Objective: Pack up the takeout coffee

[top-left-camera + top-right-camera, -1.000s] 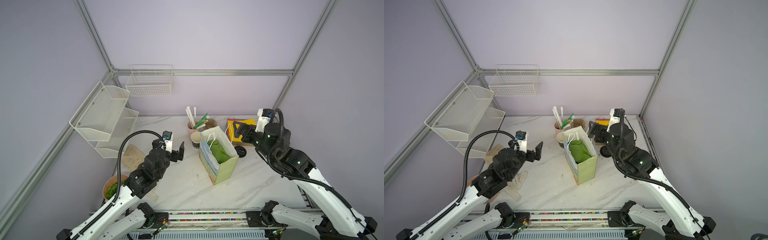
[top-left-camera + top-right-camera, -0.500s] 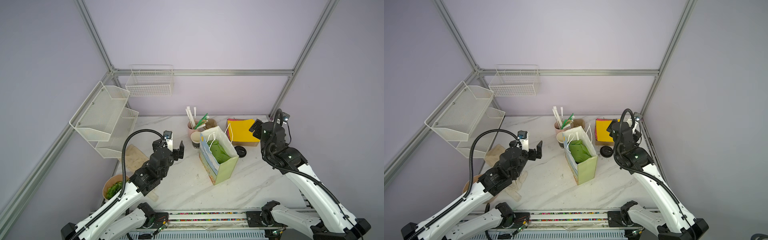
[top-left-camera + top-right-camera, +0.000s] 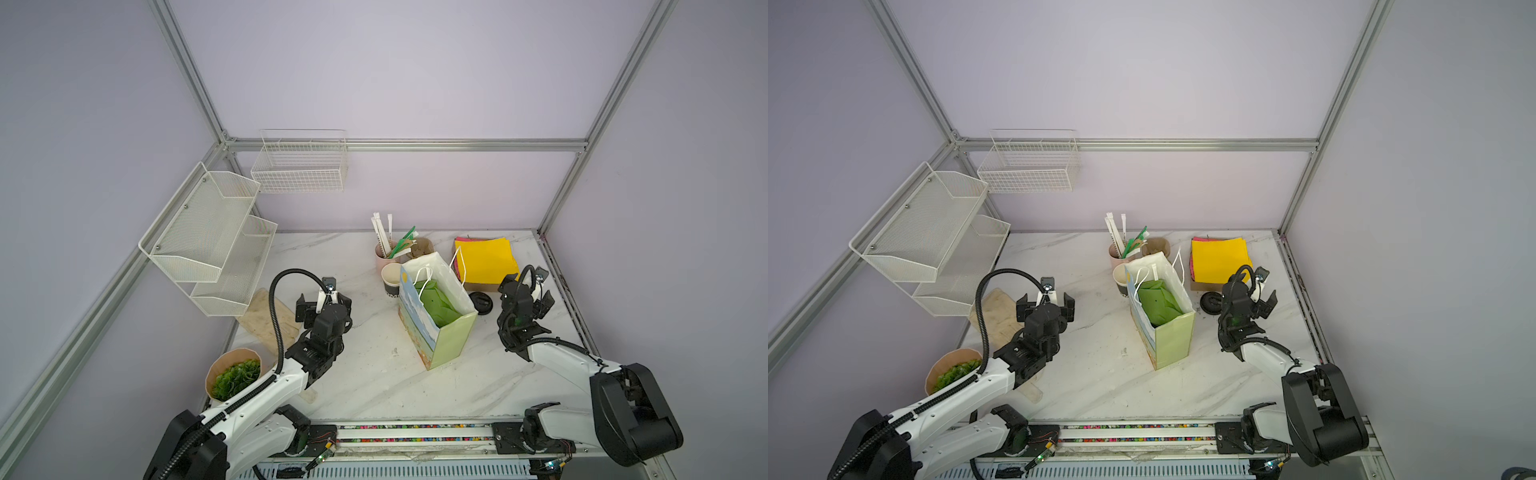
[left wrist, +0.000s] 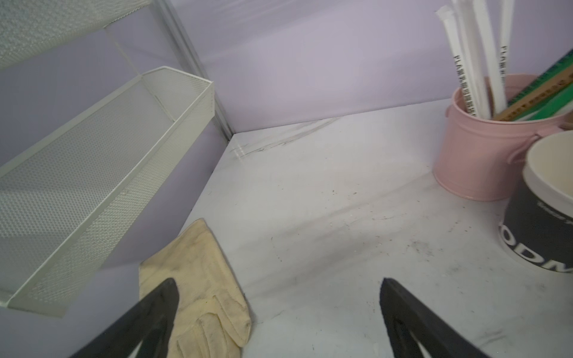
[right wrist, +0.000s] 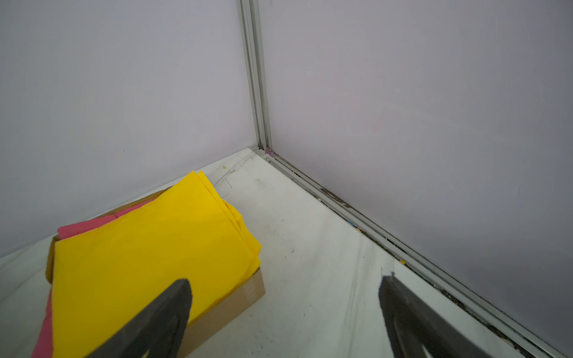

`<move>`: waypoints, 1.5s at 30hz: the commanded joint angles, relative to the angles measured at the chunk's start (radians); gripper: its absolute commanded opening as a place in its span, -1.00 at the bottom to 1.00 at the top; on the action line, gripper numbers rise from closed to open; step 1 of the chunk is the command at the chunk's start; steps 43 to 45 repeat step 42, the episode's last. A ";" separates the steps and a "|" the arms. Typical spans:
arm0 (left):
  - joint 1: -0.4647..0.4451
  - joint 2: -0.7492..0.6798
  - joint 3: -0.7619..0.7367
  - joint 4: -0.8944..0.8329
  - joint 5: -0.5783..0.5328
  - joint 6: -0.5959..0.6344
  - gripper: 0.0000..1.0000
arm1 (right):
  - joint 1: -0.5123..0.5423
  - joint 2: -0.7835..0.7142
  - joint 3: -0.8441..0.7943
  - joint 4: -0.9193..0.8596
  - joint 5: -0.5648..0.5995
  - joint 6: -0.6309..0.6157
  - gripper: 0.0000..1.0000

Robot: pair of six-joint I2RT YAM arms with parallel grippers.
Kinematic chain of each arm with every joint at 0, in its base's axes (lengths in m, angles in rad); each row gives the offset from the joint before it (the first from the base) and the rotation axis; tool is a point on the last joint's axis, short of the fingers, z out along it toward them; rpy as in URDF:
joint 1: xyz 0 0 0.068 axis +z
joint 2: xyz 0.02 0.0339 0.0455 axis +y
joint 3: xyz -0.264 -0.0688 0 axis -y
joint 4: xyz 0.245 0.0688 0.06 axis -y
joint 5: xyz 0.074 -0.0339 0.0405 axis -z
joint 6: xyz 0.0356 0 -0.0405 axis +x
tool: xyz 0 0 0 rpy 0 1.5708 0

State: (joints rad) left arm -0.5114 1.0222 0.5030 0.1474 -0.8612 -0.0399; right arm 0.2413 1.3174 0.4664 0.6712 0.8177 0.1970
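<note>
The takeout coffee is a black paper cup with white lettering and a cream inside, standing open-topped just left of the gift bag; it also shows in the left wrist view. A round black lid lies on the table right of the bag. In both top views my left gripper hovers open left of the cup, above a glove's edge. Right of the lid, my right gripper is open by the yellow sheets. Nothing sits between either pair of fingers.
Green tissue paper lines the bag. A pink cup of straws and a brown cup stand behind it. Yellow and pink sheets lie on a cardboard box. A cream glove, a bowl of greens and wire shelves occupy the left.
My right arm has drawn back from beside the bag's top to the right and toward the front. The left gripper has shifted slightly left. Both stayed open.
</note>
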 commanded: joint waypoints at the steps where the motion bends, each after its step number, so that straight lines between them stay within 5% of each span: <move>1: 0.050 0.017 -0.031 0.149 0.006 0.006 1.00 | -0.030 0.084 -0.047 0.401 -0.109 -0.041 0.95; 10: 0.272 0.163 -0.093 0.346 0.138 -0.057 1.00 | -0.081 0.396 -0.105 0.855 -0.244 -0.183 0.95; 13: 0.349 0.220 -0.129 0.453 0.188 -0.120 1.00 | -0.103 0.430 -0.040 0.690 -0.422 -0.171 0.95; 15: 0.388 0.269 -0.127 0.494 0.224 -0.135 1.00 | -0.102 0.497 -0.056 0.876 -0.429 -0.238 0.95; 16: 0.400 0.299 -0.129 0.528 0.226 -0.129 1.00 | -0.103 0.448 -0.001 0.648 -0.427 -0.172 0.95; 17: 0.410 0.323 -0.125 0.558 0.234 -0.118 1.00 | -0.105 0.460 -0.003 0.643 -0.429 -0.165 0.95; 18: 0.419 0.342 -0.110 0.559 0.249 -0.097 1.00 | -0.107 0.494 -0.027 0.784 -0.426 -0.223 0.95; 20: 0.428 0.370 -0.107 0.601 0.278 -0.062 1.00 | -0.107 0.454 -0.009 0.659 -0.429 -0.171 0.95; 23: 0.462 0.441 -0.112 0.666 0.296 -0.086 0.99 | -0.105 0.469 -0.021 0.729 -0.414 -0.217 0.95; 27: 0.492 0.504 -0.113 0.690 0.493 -0.043 0.99 | -0.105 0.470 -0.020 0.728 -0.415 -0.217 0.95; 45: 0.491 0.537 -0.128 0.789 0.491 -0.021 1.00 | -0.106 0.471 -0.016 0.719 -0.423 -0.214 0.95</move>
